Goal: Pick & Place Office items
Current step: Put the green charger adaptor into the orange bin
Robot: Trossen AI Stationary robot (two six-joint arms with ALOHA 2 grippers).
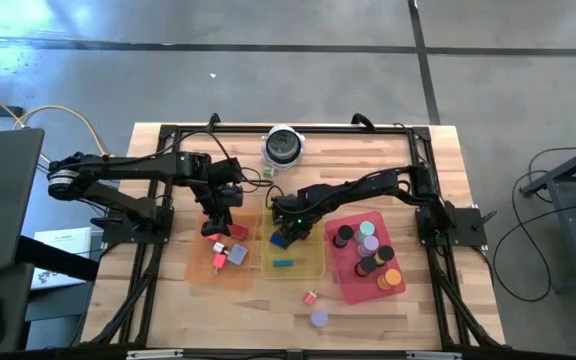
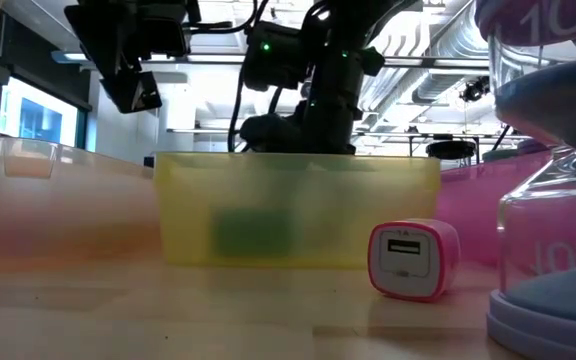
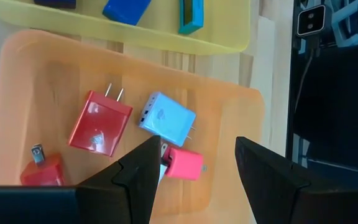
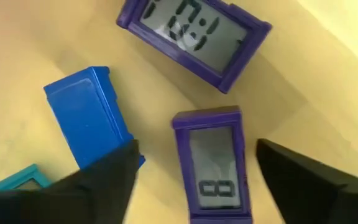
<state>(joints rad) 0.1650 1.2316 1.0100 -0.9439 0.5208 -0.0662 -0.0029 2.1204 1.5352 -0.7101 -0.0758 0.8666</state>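
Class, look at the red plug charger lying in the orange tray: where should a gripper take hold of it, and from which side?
Grip the red charger across its two flat-edged long sides, coming straight down from above. It lies flat in the orange tray, prongs sticking out one end, so avoid that end.

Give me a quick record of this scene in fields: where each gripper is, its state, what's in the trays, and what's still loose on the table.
left gripper: open, empty, above the orange tray
right gripper: open, over the yellow tray, straddling a purple digital clock
orange tray contents: red charger, light blue charger, pink charger
yellow tray contents: second purple clock, blue block, teal block
red tray: sand timers
loose on table: pink charger, purple sand timer
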